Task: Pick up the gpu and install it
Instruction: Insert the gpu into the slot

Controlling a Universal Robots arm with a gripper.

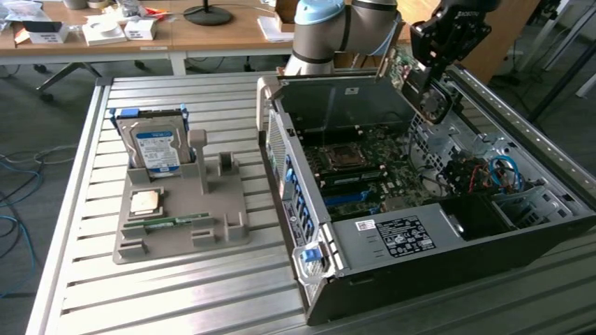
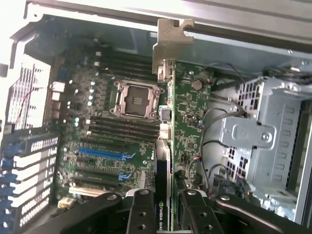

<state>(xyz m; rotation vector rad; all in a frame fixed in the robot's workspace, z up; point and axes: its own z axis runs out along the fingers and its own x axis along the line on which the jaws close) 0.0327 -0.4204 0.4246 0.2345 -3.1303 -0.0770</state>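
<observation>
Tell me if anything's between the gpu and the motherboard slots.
Nothing visible does. The gripper holds the gpu over the open case, and the motherboard slots below lie bare. Loose cables run beside the card, toward the drive cage, not across the slots.

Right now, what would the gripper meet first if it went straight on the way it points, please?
Probably the motherboard; the gpu held in the gripper would touch first, near the expansion slots, though depth is unclear.
</observation>
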